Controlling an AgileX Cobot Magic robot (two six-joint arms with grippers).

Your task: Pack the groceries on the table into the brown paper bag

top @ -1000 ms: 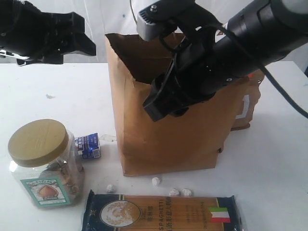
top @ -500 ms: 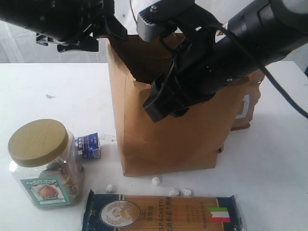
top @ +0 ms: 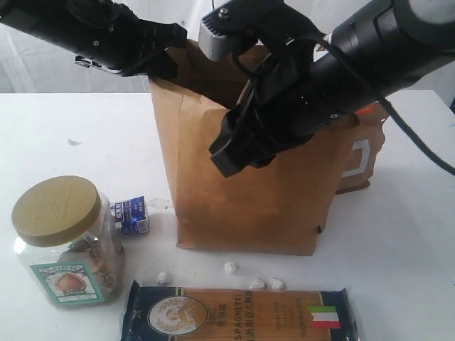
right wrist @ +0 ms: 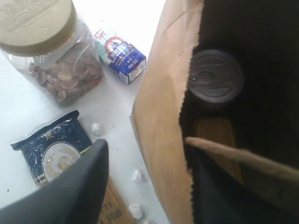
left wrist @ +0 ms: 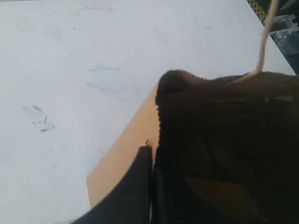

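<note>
Pinching the ragged-rimmed brown paper bag [top: 242,192] with my left jaws, right jaws released — only their wrist view reveals the dark pull-tab jar [right wrist: 216,77] inside.

Count from my station, on desk [top: 64,121]:
- tan-lidded clear jar [top: 67,241]: one.
- small blue-white carton [top: 131,214]: one.
- blue spaghetti packet [top: 234,315]: one.
- tiny foil balls [top: 230,267]: four.
- brown paper bag [top: 242,185]: one.
- dark pull-tab jar [right wrist: 216,79], seen inside bag: one.
- brown pouch [top: 364,153], partly hidden behind bag: one.
</note>
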